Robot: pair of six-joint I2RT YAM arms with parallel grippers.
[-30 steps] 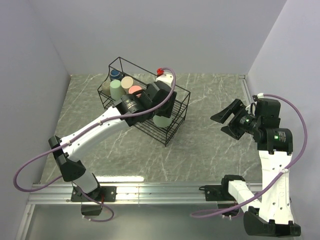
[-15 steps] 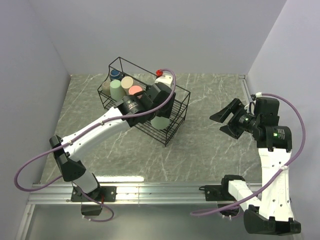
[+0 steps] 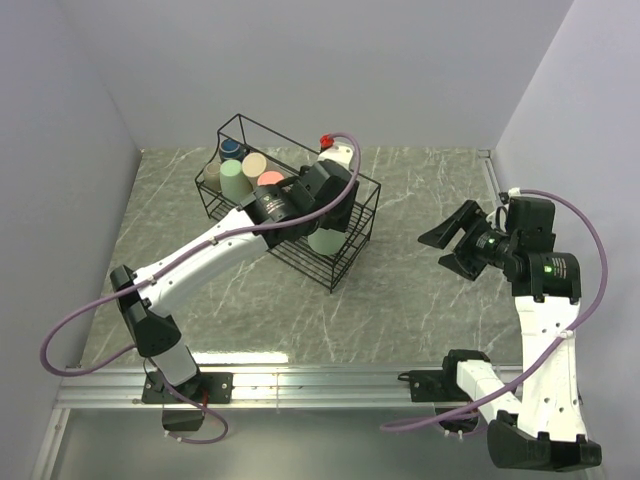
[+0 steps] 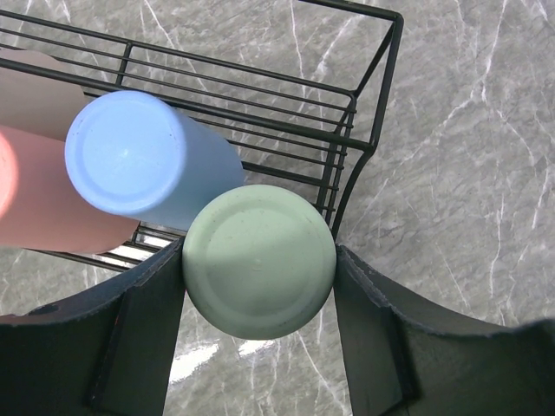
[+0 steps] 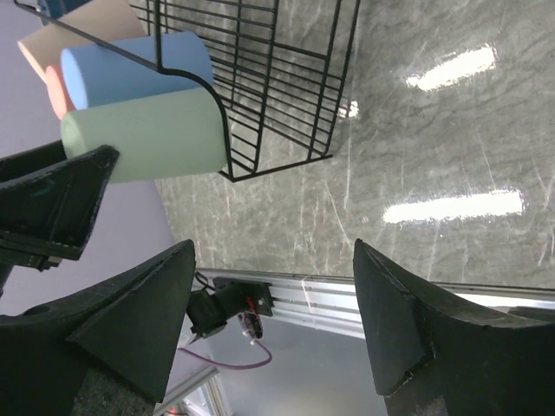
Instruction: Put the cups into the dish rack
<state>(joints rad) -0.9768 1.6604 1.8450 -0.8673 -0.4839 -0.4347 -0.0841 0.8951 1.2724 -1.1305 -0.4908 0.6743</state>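
moved since earlier: left arm's elbow is sitting further right than a second ago, wrist slightly further up over the rack; right arm is sitting a touch lower and leftward; cups in the rack are lying as before.
left hand (image 4: 258, 256): is gripping the pale-green cup (image 4: 258, 263), one finger (image 4: 143, 325) pressing each side.
pale-green cup: closed base is facing the wrist camera; is sitting at the end corner of the dish rack (image 3: 362, 212) nearest the right arm, touching the blue cup (image 4: 143, 156); cannot tell whether it is resting on the grid floor.
blue cup: is standing base-up just beside the held one, leaning against the salmon-pink cup (image 4: 43, 208).
beige cup (image 4: 35, 91): is standing next beyond the salmon-pink one.
far end of rack: second pale-green cup (image 3: 231, 180), navy mug (image 3: 232, 148) and tan cup (image 3: 212, 173) are clustering together.
dish rack: is lying diagonally on the surface (image 3: 420, 310), long axis running from far left to near right.
right hand (image 3: 435, 253): is hovering with jaws spread wide, holding nothing, pointing toward the rack's near end but well apart from it, over bare marble.
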